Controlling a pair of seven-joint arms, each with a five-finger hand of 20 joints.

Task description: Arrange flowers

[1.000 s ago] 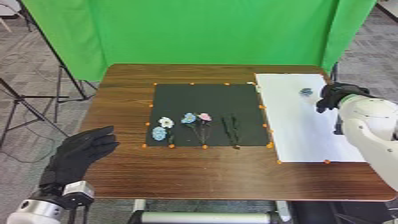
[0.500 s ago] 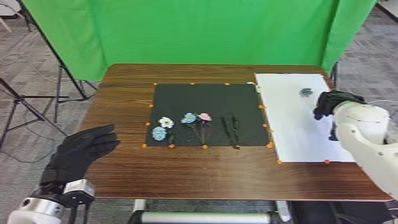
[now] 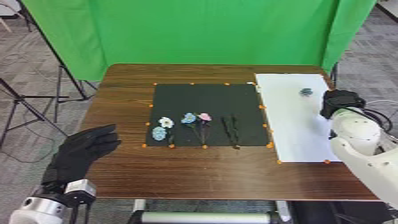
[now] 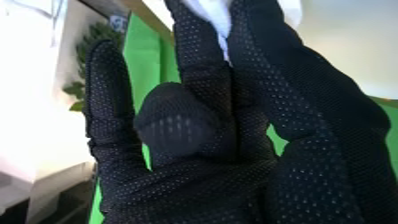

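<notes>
Right robot hand [image 3: 341,100], fingers extended, empty, at the counter's [image 3: 195,175] two o'clock, bluish flower [image 3: 306,92] toward its ten; left robot hand [image 3: 82,149], relaxed, empty, at nine.

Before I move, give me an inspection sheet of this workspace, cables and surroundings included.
Surface: brown table; black mat with white sheet to its right.
Job's things: white flower, pink flower, two blue flowers and dark stems on mat; small blue-grey bloom on sheet.
Clutter: orange markers edging mat and sheet.
Hands: left hand open by the near left edge; right hand open, over sheet's right side.
Cables: black loops at right wrist.
Surroundings: green curtain, tripod.
</notes>
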